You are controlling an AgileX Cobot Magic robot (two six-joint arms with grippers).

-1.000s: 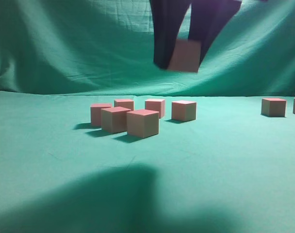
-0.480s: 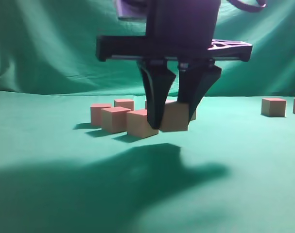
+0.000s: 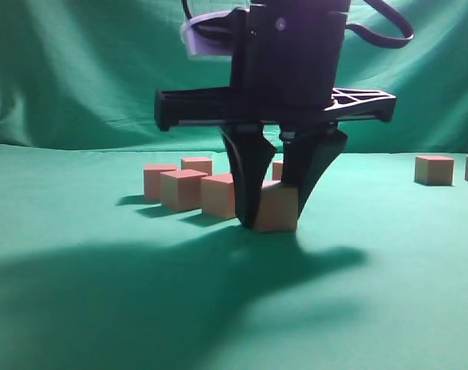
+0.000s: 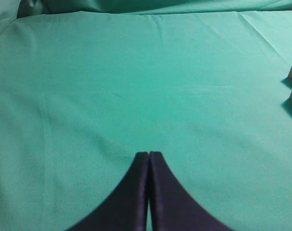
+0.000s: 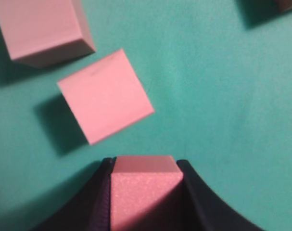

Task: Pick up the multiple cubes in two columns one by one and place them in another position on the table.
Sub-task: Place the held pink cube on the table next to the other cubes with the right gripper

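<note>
Cube [image 3: 277, 207] sits pinched between the right gripper's [image 3: 271, 223] jaws, its base on the green table [image 3: 388, 277], just beside the cluster of cubes [image 3: 189, 187]. Well apart from that cluster, the left gripper's [image 4: 149, 155] jaws are pressed together, holding nothing.

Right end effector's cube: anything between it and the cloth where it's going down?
Nothing visible. The right end effector is shut on the held cube, at or near the green cloth. The nearest cube sits just left, not underneath.
</note>
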